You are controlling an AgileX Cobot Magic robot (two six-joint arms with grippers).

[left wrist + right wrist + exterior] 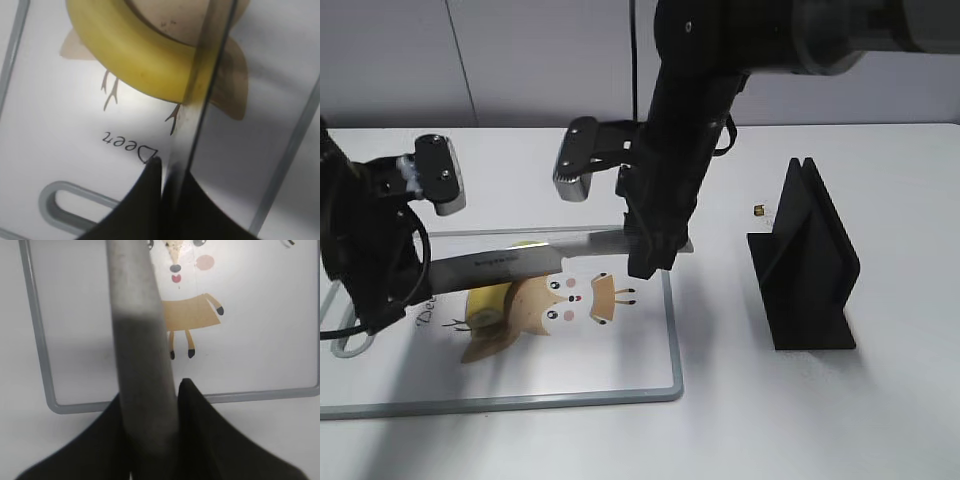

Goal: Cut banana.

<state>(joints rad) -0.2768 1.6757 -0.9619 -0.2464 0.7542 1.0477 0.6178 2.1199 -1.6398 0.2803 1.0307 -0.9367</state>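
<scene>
The yellow banana (492, 305) lies on the white cutting board (675, 340) over the deer print. In the left wrist view the banana (135, 55) curves across the top. My right gripper (650, 250) is opening around the grey handle of a knife (145, 365). The blade (510, 262) runs left, level, just above the banana, and crosses it in the left wrist view (200, 80). My left gripper (172, 172) is shut on the blade's tip end (415, 275). No separate slice shows.
A black knife stand (805, 265) stands on the table right of the board. A small dark-gold object (758, 210) lies behind it. The board's grey rim (40, 340) and its handle slot (65, 200) lie near my grippers.
</scene>
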